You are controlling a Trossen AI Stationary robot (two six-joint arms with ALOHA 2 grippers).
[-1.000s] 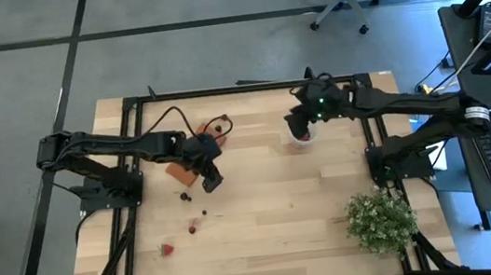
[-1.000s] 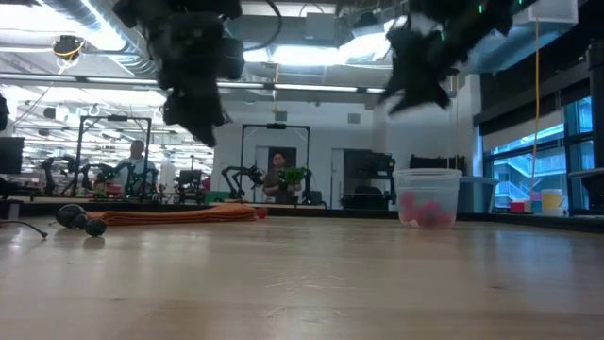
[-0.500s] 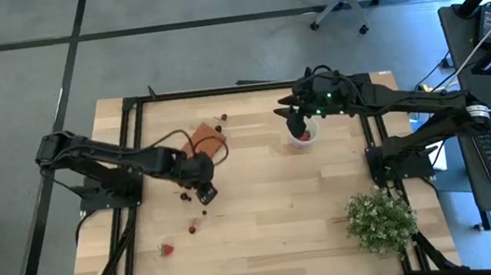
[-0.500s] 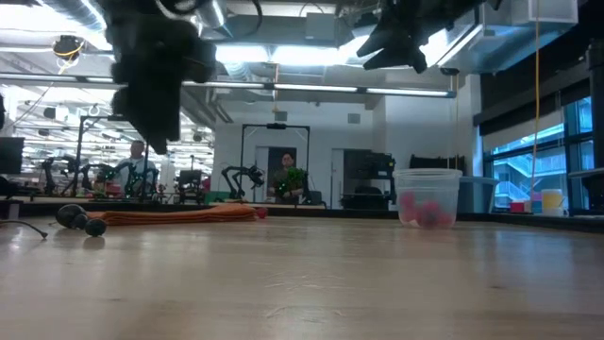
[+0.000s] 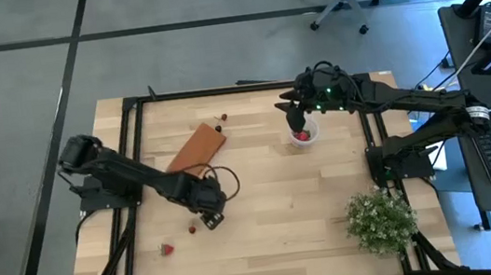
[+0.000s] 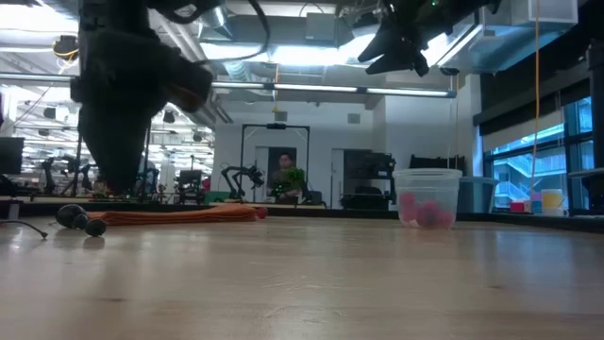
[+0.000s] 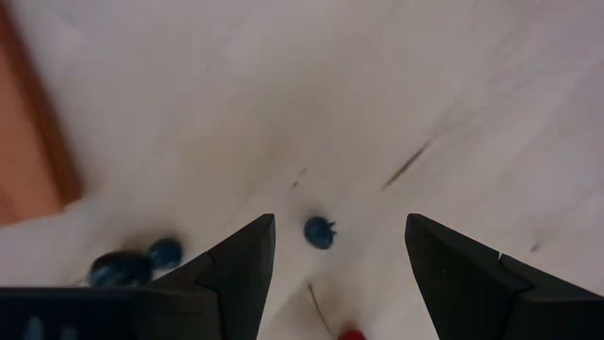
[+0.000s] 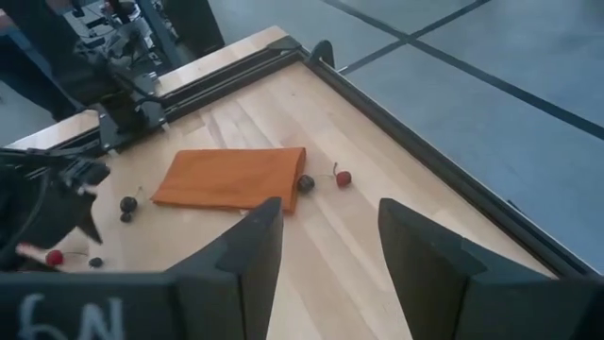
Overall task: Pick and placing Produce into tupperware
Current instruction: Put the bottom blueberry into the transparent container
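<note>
Nearest the front edge of the pale wooden worktop (image 5: 263, 201) we see a small red strawberry-like berry (image 5: 166, 250) lying alone at the near left. A little farther in, the left gripper (image 5: 210, 219) hangs low over a loose cluster of produce: a second tiny red berry (image 5: 193, 227) lies just to its left. In the left wrist view we see its two dark fingers (image 7: 241, 260) spread apart with nothing between them but bare wood; a small dark purple-black berry (image 7: 319, 231) lies on the worktop in the gap ahead of them, untouched, two more dark berries (image 7: 132, 264) lie off to one side, and a red berry (image 7: 351, 333) shows at the frame's edge. At the near right stands a bushy green plant (image 5: 380, 219).

Farther back on the left lies a flat orange-brown folded cloth (image 5: 195, 147), with a dark berry (image 8: 306, 183) touching its far end and a red berry with a stem (image 8: 342, 178) just beside that one.

At the far right we find the small round translucent whitish plastic cup (image 5: 302, 134), upright, with pinkish-red berries (image 6: 423, 211) already inside it. The right gripper (image 5: 292, 113) is raised above the cup's far-left rim, and we see its fingers (image 8: 255, 241) parted and holding nothing.

In the room beyond the worktop, the low view shows a person (image 6: 280, 175) standing far off.
</note>
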